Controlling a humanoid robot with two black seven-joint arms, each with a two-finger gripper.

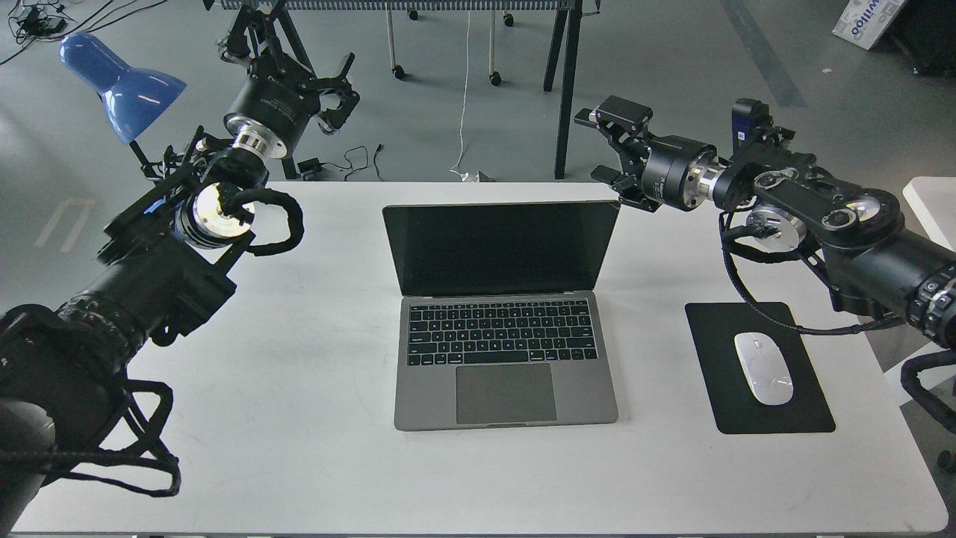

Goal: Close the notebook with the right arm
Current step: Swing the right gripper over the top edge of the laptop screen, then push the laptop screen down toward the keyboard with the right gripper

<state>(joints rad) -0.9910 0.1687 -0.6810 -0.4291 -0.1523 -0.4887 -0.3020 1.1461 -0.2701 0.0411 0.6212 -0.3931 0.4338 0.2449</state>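
Observation:
The space-grey notebook (502, 314) stands open in the middle of the white table (299, 448), its dark screen upright and facing me, keys and trackpad toward the front. My right arm (806, 217) reaches in from the right. Its gripper (609, 149) is open and empty, pointing left, just above and behind the lid's top right corner, apart from it. My left gripper (336, 82) is open and empty, held high beyond the table's back left edge, far from the notebook.
A black mouse pad (777, 407) with a white mouse (763, 368) lies right of the notebook, under my right arm. A blue desk lamp (123, 86) stands at the back left. Black table legs (566, 90) stand on the floor behind.

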